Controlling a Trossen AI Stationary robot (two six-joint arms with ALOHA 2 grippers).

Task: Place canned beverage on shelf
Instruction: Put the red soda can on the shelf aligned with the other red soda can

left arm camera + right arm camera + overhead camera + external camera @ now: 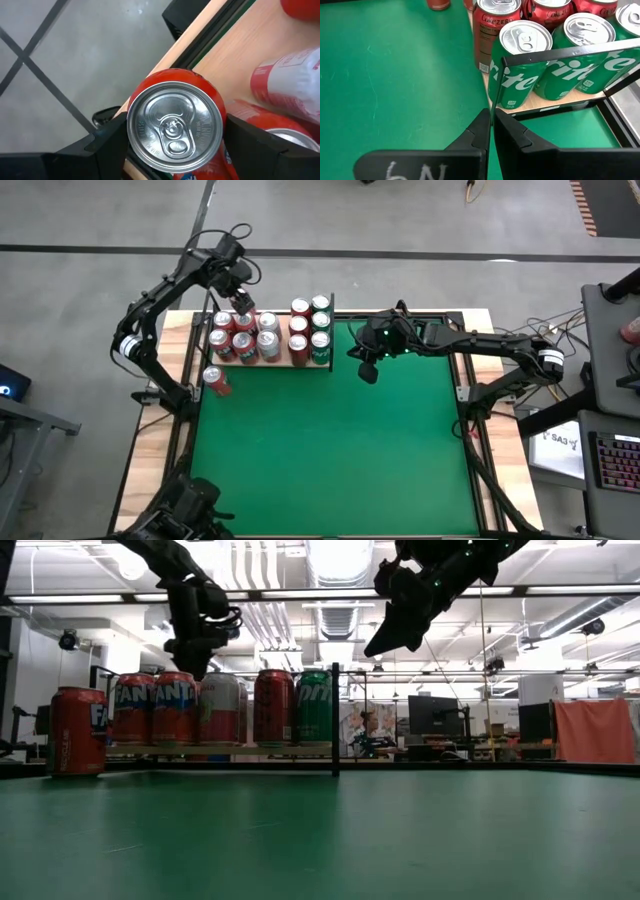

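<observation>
The held can (175, 125), red with a silver top, sits between the left gripper's (241, 302) jaws, which stand wide, one dark finger (107, 145) on each side of it, over the back left part of the shelf (300, 364). In the left wrist view the fingers look to be against the can's sides, so it appears gripped, though whether its base rests on the wood cannot be told. The shelf, a pale wood panel with thin black rods (335, 720), lies at the back of the green bench (330, 450), left of centre, and carries red cans (245, 343), two white-and-red cans (268, 344) and green cans (320, 345) standing upright in rows. One more red can (215, 381) stands alone on the bench just in front of the shelf's left end. The right gripper (368, 370) hangs above the bench near the shelf's right end, its jaws closed on nothing, with the green cans just ahead of it in its wrist view.
</observation>
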